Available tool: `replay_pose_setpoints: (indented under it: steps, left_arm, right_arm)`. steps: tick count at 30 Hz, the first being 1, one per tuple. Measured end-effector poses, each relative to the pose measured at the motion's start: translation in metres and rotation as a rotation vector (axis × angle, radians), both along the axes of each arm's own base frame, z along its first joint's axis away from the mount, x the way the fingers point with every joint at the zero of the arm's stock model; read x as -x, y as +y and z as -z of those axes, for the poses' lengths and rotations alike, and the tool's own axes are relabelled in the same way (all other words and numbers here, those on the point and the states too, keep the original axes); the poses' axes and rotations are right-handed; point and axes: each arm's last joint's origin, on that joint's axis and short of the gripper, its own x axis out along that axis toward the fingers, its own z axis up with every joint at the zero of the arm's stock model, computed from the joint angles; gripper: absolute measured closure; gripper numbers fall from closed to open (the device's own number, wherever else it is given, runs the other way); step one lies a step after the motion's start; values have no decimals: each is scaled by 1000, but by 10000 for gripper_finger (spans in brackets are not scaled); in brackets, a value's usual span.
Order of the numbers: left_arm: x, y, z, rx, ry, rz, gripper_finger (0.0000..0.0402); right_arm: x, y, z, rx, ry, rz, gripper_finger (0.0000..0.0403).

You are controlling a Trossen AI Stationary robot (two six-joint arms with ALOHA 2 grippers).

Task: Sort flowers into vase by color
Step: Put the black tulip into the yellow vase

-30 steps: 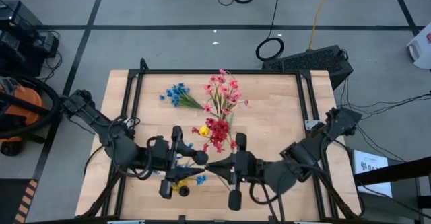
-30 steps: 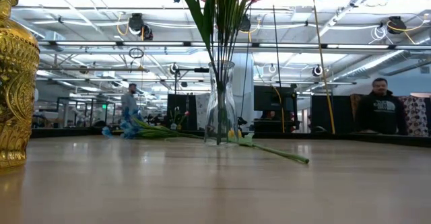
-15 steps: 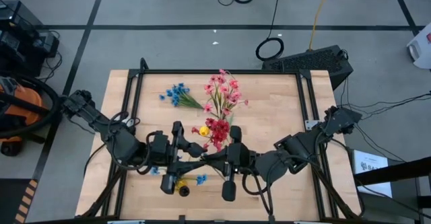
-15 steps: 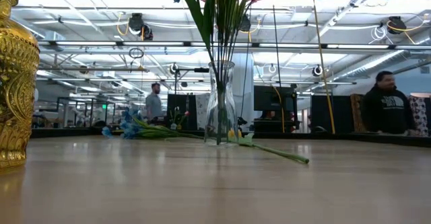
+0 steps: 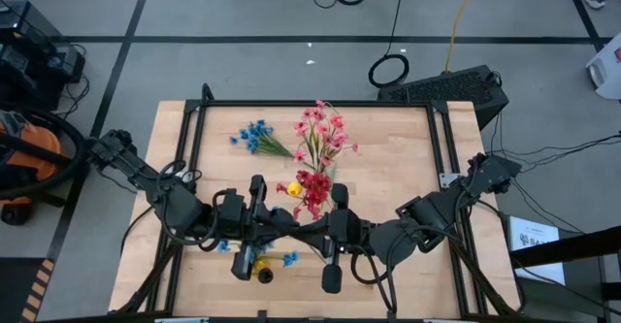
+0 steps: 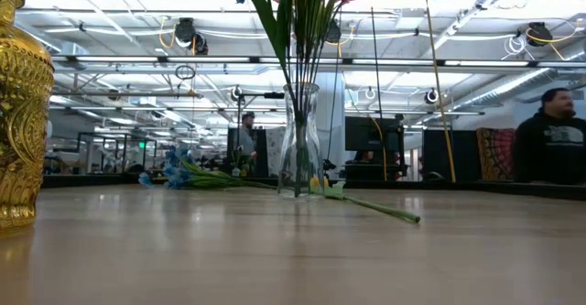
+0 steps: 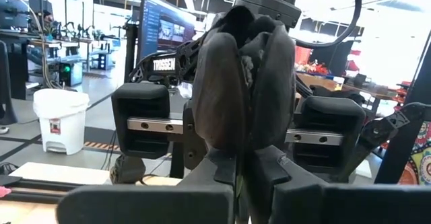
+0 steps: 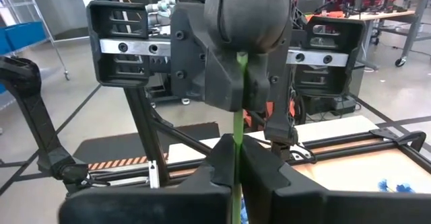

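Flowers are distributed across a wooden table [image 5: 408, 158], which is observed from above within a dark frame. A clear glass vase [image 6: 301, 142] is recorded near the table's middle, holding pink blossoms [image 5: 320, 129] on green stems; red blossoms [image 5: 313, 189] and a yellow bud [image 5: 293, 188] are seen just beside them in the high view. A blue sprig [image 5: 254, 135] is found lying flat on the table, apart from the vase, toward the far left. A gold embossed vase [image 6: 20, 113] is noted at the near edge in the low view, and small blue blossoms [image 5: 289, 258] are seen close to it from above.

Both arms are brought together over the near middle of the table. The left gripper [image 5: 283, 220] and the right gripper [image 5: 309, 230] are positioned tip to tip. A thin green stem [image 8: 237, 150] is held between the closed fingers of the right gripper, and the left gripper's fingers are likewise pressed together around the same stem. Which blossom belongs to this stem cannot be told.

A person in a dark top [image 6: 551, 145] is observed beyond the table.
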Motion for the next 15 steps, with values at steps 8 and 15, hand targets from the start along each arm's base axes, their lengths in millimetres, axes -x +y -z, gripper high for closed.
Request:
replay_pose_setpoints:
  steps: [8, 15]
  left_arm:
    - [0, 0, 0, -9, 2, 2, 390]
    - [21, 13, -9, -59, 45, 6, 390]
  right_arm:
    - [0, 0, 0, 6, 2, 5, 346]
    - [18, -12, -10, 25, 46, 9, 279]
